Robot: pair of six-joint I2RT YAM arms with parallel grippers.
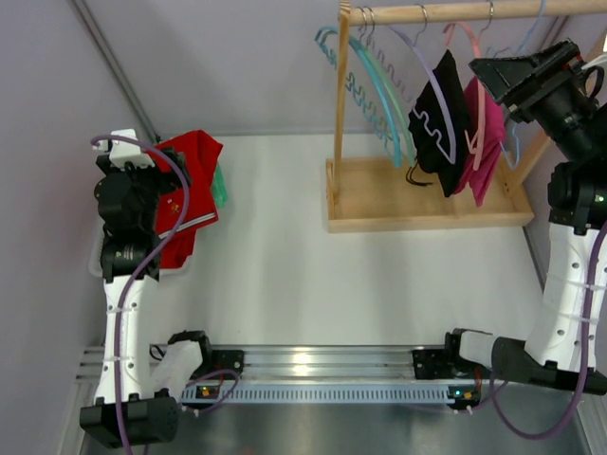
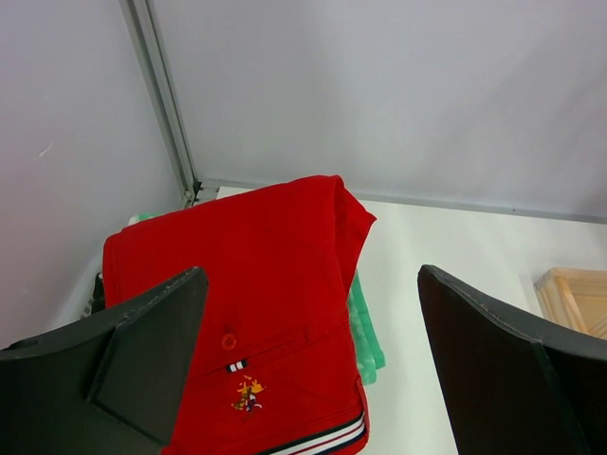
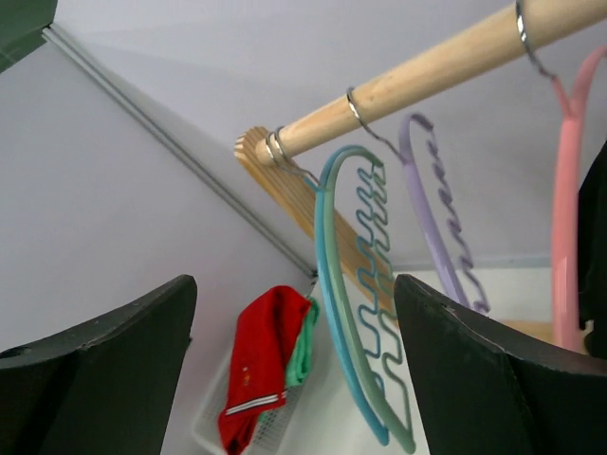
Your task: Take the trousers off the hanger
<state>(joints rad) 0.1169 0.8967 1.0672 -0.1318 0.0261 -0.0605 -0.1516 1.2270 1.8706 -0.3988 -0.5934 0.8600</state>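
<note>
Black trousers (image 1: 438, 123) hang on a pink hanger (image 1: 417, 47) from the wooden rod (image 1: 446, 13). Beside them, pink trousers (image 1: 484, 142) hang on a light-blue hanger (image 1: 465, 38). My right gripper (image 1: 488, 81) is raised at the rod's right end, close to the pink trousers, open with nothing between its fingers (image 3: 294, 284). The right wrist view looks past the pink hanger (image 3: 567, 237) and purple hanger (image 3: 441, 227). My left gripper (image 1: 142, 175) hovers open (image 2: 311, 275) over red trousers (image 2: 256, 284) lying in a white basket (image 1: 95, 261).
Two empty hangers, teal and green (image 3: 332, 313), hang at the rod's left end (image 3: 427, 76). The rack's wooden base (image 1: 427, 204) takes up the back right. A green garment (image 2: 365, 332) lies under the red trousers. Walls close in at the left and back.
</note>
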